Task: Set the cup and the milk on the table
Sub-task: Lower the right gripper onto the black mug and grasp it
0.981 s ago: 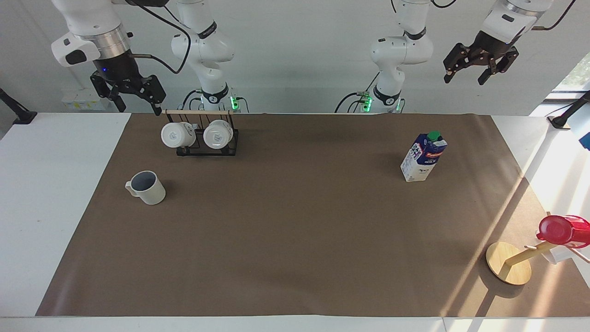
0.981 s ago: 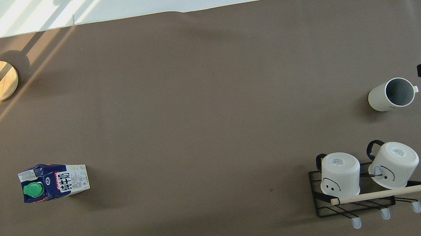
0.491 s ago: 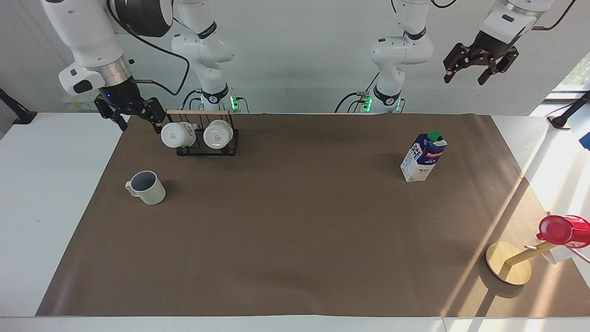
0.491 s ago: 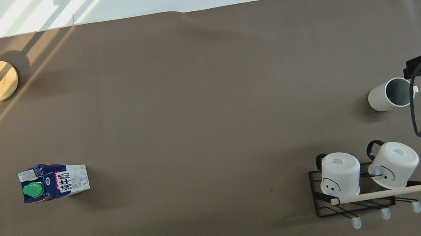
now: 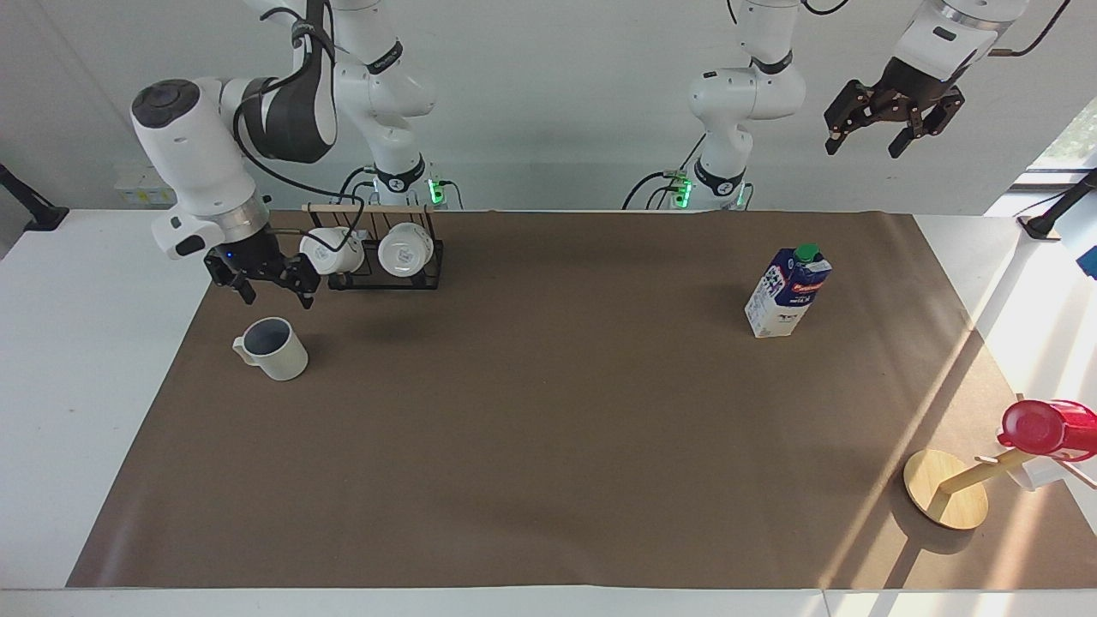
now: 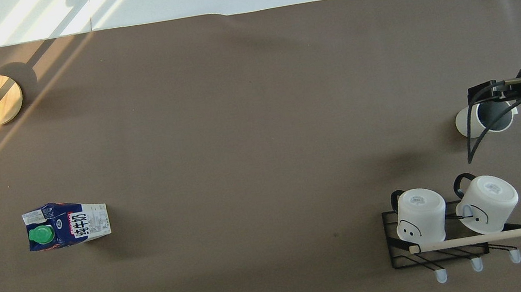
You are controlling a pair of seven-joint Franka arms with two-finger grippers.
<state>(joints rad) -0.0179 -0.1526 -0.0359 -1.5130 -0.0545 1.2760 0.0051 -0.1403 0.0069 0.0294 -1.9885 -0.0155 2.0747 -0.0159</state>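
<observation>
- Toward the right arm's end of the tabletop (image 5: 86, 360), the cup (image 5: 272, 348) stands upright on the brown mat (image 5: 548, 428), its small handle turned to the mat's edge.
- Just above the cup hangs the right gripper (image 5: 267, 286), jaws wide and holding nothing, clear of the rim in the facing view; from overhead its black body and cable cross the cup's mouth and hide part of the rim.
- Beside the gripper, nearer to the robots than the cup, a black wire rack (image 5: 386, 261) with a wooden rail carries two white mugs (image 5: 405, 248) lying on their sides; the gripper's wrist stands close to the mug nearest it, and I cannot tell whether they touch.
- At the left arm's end of the mat the milk carton (image 5: 788, 292) stands upright with its green cap on top, nothing close around it.
- High over that end the left gripper (image 5: 891, 120) waits, jaws spread wide and empty; from overhead only a dark corner of it shows at the frame's edge.
- Farthest from the robots at the left arm's end, a round wooden stand (image 5: 945, 488) bears a slanting peg with a red cup (image 5: 1046, 426) on it; the red cup and a white thing beside it are cut off by the frame.
</observation>
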